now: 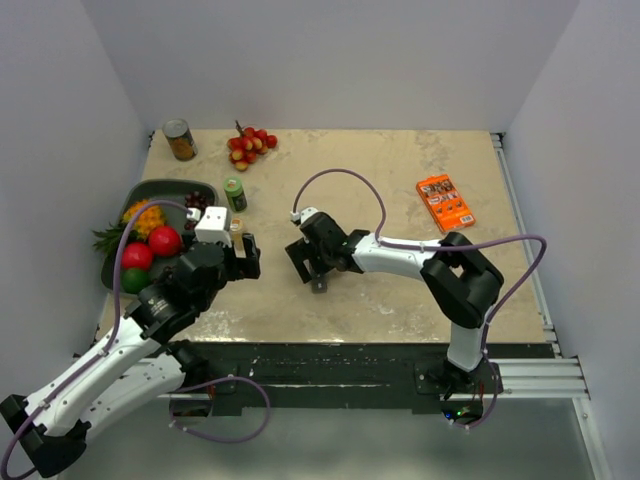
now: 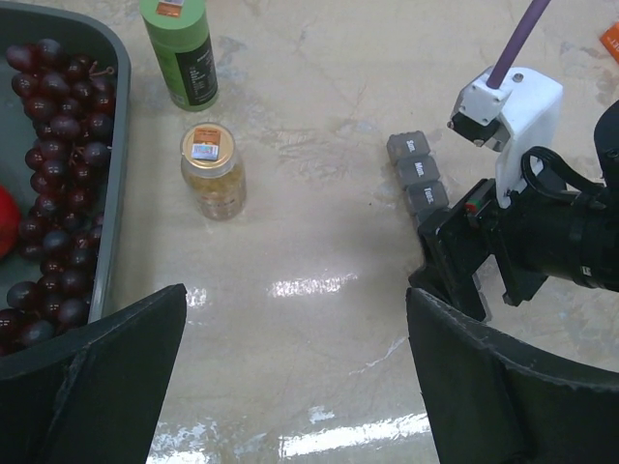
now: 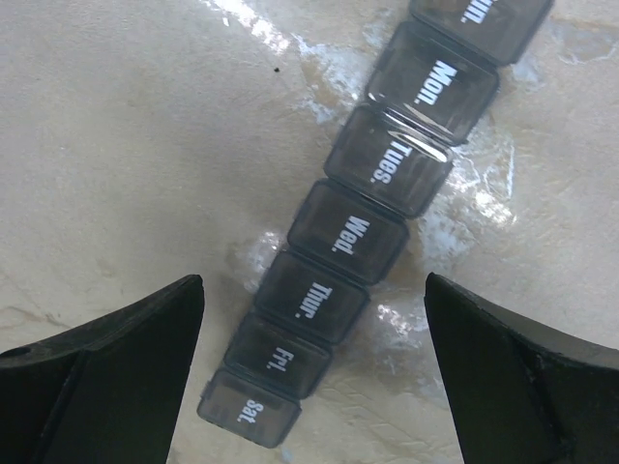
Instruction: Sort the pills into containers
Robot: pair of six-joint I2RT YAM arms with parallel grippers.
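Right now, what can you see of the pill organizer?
The pill organizer is a long narrow strip of dark-grey translucent plastic: square lidded compartments in a row, white labels Mon. to Sat., one more cut off. Lids look shut. It lies flat on the beige table, diagonal in the right wrist view, between the fingers of the open right gripper; contact unclear.

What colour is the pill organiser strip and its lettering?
The pill organiser is translucent dark grey with white day lettering, clearest in the right wrist view.

The long dark-grey translucent plastic pill strip [image 3: 348, 232] carries white day labels in a row: Mon., Tues., Wed., Thur., Fri., Sat.; the topmost is cut off.
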